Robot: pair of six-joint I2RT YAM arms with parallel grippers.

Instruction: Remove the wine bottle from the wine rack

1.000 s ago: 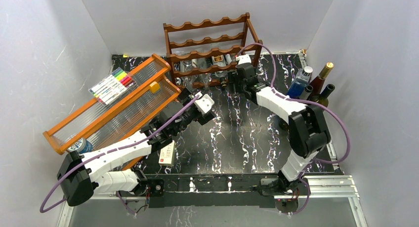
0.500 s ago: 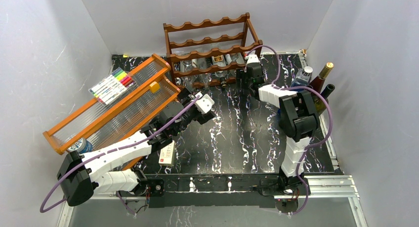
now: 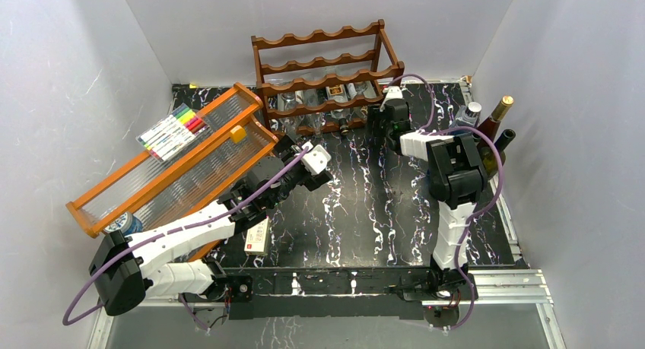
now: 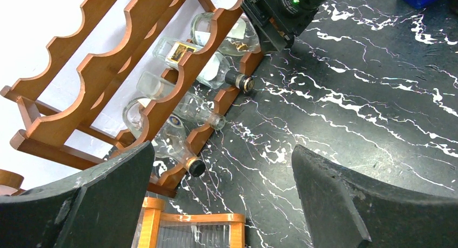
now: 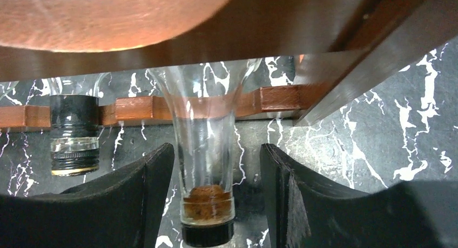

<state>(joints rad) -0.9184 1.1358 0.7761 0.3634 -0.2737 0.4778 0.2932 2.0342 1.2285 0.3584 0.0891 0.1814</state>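
The dark reddish-brown wine rack (image 3: 327, 60) stands at the back of the table, with several clear bottles lying in its lower tiers. My right gripper (image 3: 377, 122) is at the rack's right front end. In the right wrist view it (image 5: 216, 153) is open, with the neck of a clear corked wine bottle (image 5: 205, 151) between the fingers and a gap on each side. The rack's rail (image 5: 108, 21) passes just above. My left gripper (image 3: 289, 146) is open and empty near the rack's left front corner; the left wrist view (image 4: 221, 205) shows the rack (image 4: 108, 69) ahead.
An orange-framed tray (image 3: 114, 183) with clear ribbed panels lies at the left, with markers (image 3: 173, 131) on it. Upright bottles (image 3: 490, 128) stand at the right wall. A white box (image 3: 257, 237) and a can (image 3: 122, 225) lie near the left arm. A black-capped bottle (image 5: 74, 134) lies beside the corked one.
My right arm has folded in toward the rack, and its gripper has shifted right along the rack's front. The left arm has barely moved.
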